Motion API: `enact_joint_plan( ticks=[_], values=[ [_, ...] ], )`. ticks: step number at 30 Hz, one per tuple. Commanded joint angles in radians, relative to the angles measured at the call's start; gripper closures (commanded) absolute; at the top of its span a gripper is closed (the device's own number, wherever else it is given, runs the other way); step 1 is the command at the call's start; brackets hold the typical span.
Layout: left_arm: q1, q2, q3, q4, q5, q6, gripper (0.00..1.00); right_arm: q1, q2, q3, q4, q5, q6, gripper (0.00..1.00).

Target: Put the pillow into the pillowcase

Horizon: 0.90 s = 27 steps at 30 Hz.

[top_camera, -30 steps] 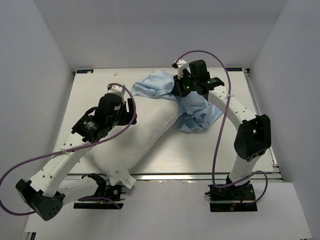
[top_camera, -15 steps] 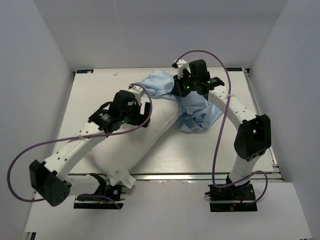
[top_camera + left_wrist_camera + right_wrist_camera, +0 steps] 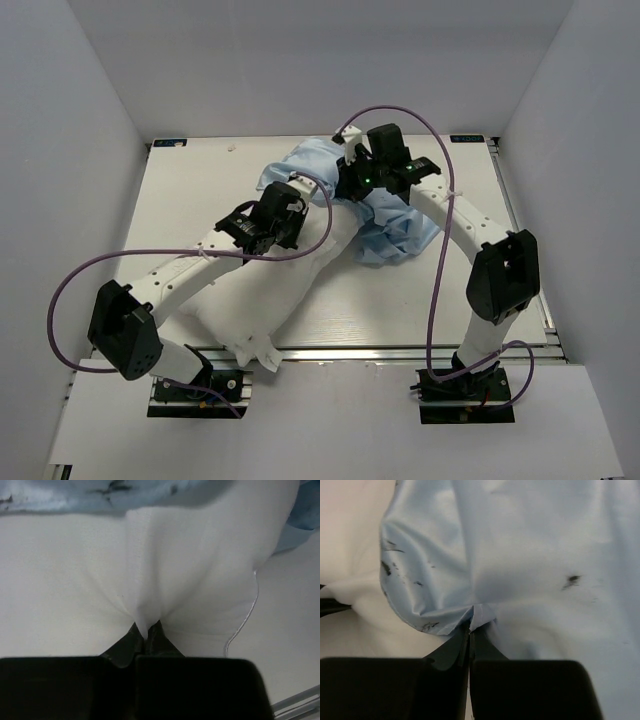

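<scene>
Pinching a raised fold of the pillow (image 3: pixel 190 570), the left gripper (image 3: pixel 146 630) has its two dark fingers nearly together, with a ridge of white cloth drawn up between them at the lower centre of the left wrist view. Along the top edge of that view runs a strip of the pillowcase (image 3: pixel 50 495), lying over the far end of the cushion. A stitched seam (image 3: pixel 255 595) curves down the right side of the pillow.

In the right wrist view the right gripper (image 3: pixel 471 625) is likewise closed narrow, clamping a hem of the light blue fabric at the lower centre. The blue cloth fills the upper and right parts of the frame and bears a few dark smudges (image 3: pixel 571 581). White cushion shows at the lower left beneath its edge.

From overhead, the pillow lies diagonally from the lower left of the table (image 3: pixel 180 190) toward the centre, and its lower end reaches the table's near edge, where a small tag (image 3: pixel 265 360) sticks out. Its upper end meets the crumpled pillowcase, bunched at upper centre. Both grippers sit close together there, the left on white, the right on blue. Purple cables (image 3: pixel 440 260) loop from each arm.
</scene>
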Motion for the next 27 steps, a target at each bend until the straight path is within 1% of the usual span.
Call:
enact_joint_plan(
  ticks=[1, 7, 12, 18, 21, 22, 25, 27],
  values=[
    [0.0, 0.007, 0.021, 0.093, -0.009, 0.02, 1.0, 0.077, -0.067, 0.051, -0.005, -0.055, -0.006, 1.0],
    [0.0, 0.022, 0.161, 0.139, -0.004, 0.039, 1.0, 0.175, -0.092, 0.105, -0.017, -0.064, -0.006, 1.0],
    [0.0, 0.02, 0.266, 0.183, -0.009, 0.032, 1.0, 0.204, -0.086, 0.212, -0.037, -0.081, 0.005, 1.0],
    [0.004, -0.009, 0.328, 0.232, -0.081, -0.005, 1.0, 0.215, -0.107, 0.327, -0.051, -0.112, 0.034, 1.0],
    [0.021, -0.055, 0.291, 0.281, -0.118, -0.036, 1.0, 0.213, -0.13, 0.315, -0.053, -0.106, 0.04, 1.0],
    [0.041, -0.084, 0.243, 0.297, -0.11, -0.072, 1.0, 0.213, -0.141, 0.276, -0.053, -0.098, 0.033, 1.0],
    [0.104, -0.118, 0.163, 0.34, -0.029, -0.14, 1.0, 0.204, -0.156, 0.229, -0.06, -0.115, 0.043, 1.0],
    [0.144, -0.15, 0.072, 0.38, 0.022, -0.219, 1.0, 0.204, -0.179, 0.209, -0.048, -0.13, 0.06, 1.0]
  ],
)
